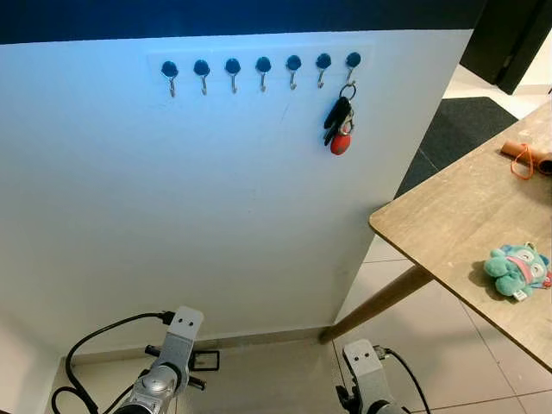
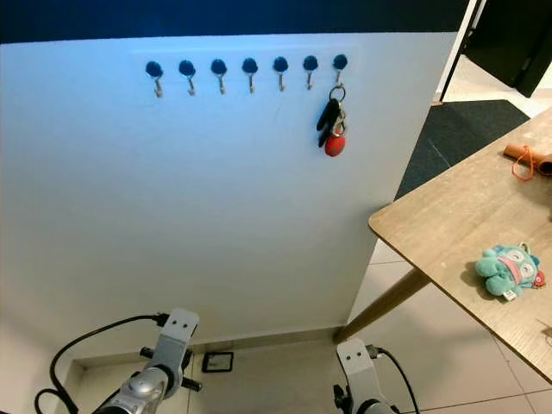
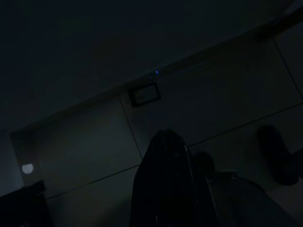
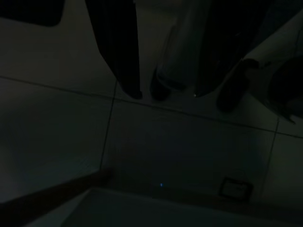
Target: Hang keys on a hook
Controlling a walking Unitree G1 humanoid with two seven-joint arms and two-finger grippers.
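while both arms hang low near the floor, the keys point(image 1: 340, 125) already dangle from the last hook point(image 1: 352, 62) on the right of a row of 7 on the white wall point(image 1: 172, 198), ring over the hook, a black fob and a red tag below it. the other 6 hooks are bare. the left gripper point(image 3: 165, 179) points at dim floor tiles and i cannot tell whether its fingers are wide or narrow; the right gripper point(image 4: 168, 52) shows 2 dark fingers with a gap between them, so it looks parted and holds nothing. a wooden desk point(image 1: 448, 224) juts in on the right, carrying a teal plush toy point(image 1: 516, 269) and an orange item point(image 1: 526, 157) near its far edge.

judging by this, the task looks done. the risk now would be a careless turn or step: the bunch hangs near the wall's corner, and a knock could lift the ring off the shallow hook; the desk leg also stands close to the right arm
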